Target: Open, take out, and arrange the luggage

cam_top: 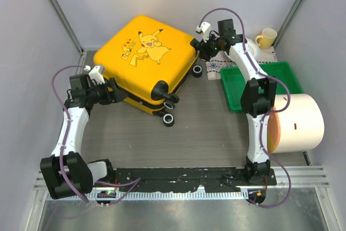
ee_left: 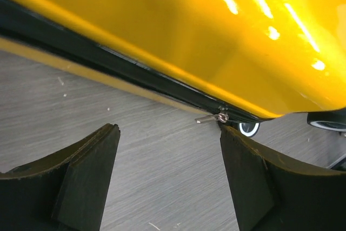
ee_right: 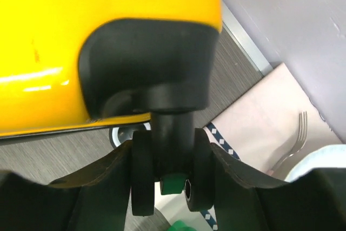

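The luggage (cam_top: 146, 52), a yellow suitcase with a Pikachu print, lies flat and closed at the back left of the table. My left gripper (cam_top: 113, 94) is open at its near left side. In the left wrist view, the left gripper (ee_left: 168, 131) hovers over bare table just below the black zipper trim. A small metal zipper pull (ee_left: 211, 118) sticks out by my right fingertip (ee_left: 238, 150). My right gripper (cam_top: 201, 47) is at the suitcase's back right corner. In the right wrist view, the right gripper (ee_right: 165, 187) is closing on a black twin wheel (ee_right: 141, 171) under the yellow shell (ee_right: 81, 25).
A green tray (cam_top: 259, 82) lies right of the suitcase. A large cream cylinder (cam_top: 297, 123) with an orange end lies near it. A yellow mug (cam_top: 266, 37) stands at the back right. A cloth (ee_right: 265, 117) with a fork (ee_right: 294, 139) lies by the wall. Two other wheels (cam_top: 169, 120) face the table middle.
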Motion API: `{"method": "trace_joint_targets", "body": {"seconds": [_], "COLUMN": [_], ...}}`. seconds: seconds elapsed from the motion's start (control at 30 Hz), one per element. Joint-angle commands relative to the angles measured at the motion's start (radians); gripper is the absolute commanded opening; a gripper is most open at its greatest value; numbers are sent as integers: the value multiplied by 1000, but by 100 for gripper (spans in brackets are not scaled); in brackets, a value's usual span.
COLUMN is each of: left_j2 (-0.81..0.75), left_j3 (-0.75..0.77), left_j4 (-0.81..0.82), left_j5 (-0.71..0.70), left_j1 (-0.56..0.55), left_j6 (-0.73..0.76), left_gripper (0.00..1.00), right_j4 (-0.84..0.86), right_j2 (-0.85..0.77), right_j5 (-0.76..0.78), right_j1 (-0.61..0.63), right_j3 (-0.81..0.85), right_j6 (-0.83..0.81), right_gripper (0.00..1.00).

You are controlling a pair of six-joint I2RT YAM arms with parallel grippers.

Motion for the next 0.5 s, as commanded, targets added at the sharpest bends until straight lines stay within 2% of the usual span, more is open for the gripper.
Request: {"method": "trace_joint_targets", "body": {"seconds": [0.0,0.03,0.07,0.1,0.2,0.3,0.47], "left_j2": [-51,-61,-71,-90,-94,-59,112], "left_j3": [-33,-50,-57,-65,-77,-67,11], "left_j4": [21,28,42,48,76,122,212], "left_j5": [-41,-41,-59,-79,-125,-124,-107], "left_j1": [54,69,100,112,137,137,135], "left_j6": [-101,-119,-138,-168,-205,-239,-268], "left_gripper": [79,78,78,78,78,77,75], "right_j4": [53,62,66,68,68,94,141], "right_j2": [-15,-23,-30,-52,-120,-203,-421], "right_j5": [21,23,26,29,15,-3,-43], "right_j1": [22,22,22,22,25,45,115], "right_j3": [10,-8,-20,-32,-124,-288,-594], "right_j6": [-41,-45,-48,-53,-50,-53,-13], "right_gripper": [46,37,15,3,1,1,1]}}
